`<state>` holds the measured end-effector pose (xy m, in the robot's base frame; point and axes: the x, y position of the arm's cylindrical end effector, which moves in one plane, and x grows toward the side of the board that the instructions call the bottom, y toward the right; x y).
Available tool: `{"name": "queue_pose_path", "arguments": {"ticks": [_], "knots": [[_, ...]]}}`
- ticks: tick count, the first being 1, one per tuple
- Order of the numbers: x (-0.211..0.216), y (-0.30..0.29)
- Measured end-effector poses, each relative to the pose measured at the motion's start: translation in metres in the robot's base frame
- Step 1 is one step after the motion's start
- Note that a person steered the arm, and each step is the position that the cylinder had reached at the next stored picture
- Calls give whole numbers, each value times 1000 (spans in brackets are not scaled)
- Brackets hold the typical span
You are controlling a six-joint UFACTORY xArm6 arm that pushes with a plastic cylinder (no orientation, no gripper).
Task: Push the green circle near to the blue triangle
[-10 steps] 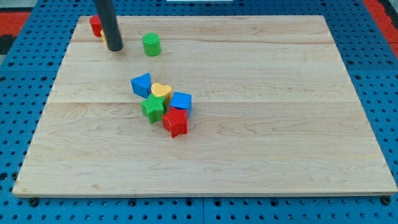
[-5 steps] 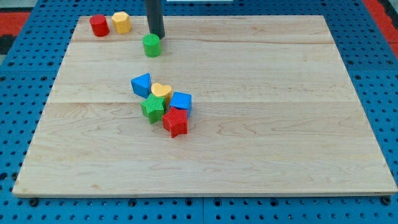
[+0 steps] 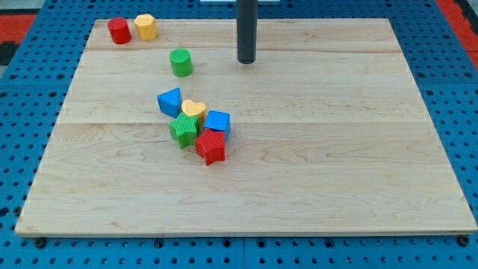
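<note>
The green circle (image 3: 181, 62) stands on the wooden board toward the view's top left. The blue triangle (image 3: 170, 101) lies below it, a short gap away, at the upper left of a cluster of blocks. My tip (image 3: 246, 61) rests on the board to the right of the green circle, clearly apart from it and level with it.
The cluster holds a yellow heart (image 3: 194, 110), a blue block (image 3: 217, 122), a green star (image 3: 183, 129) and a red star (image 3: 211, 146). A red block (image 3: 118, 31) and a yellow block (image 3: 146, 26) sit at the board's top left corner.
My tip swept from the view's top left rightward, passed just above the green circle, and now stands to its right. The green circle shifted slightly downward.
</note>
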<state>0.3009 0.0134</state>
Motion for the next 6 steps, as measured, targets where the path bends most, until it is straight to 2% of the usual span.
{"name": "queue_pose_path", "arguments": {"ticks": [1, 2, 3, 4, 6], "knots": [[8, 0], [-11, -59], [-24, -93], [21, -142], [22, -161]]}}
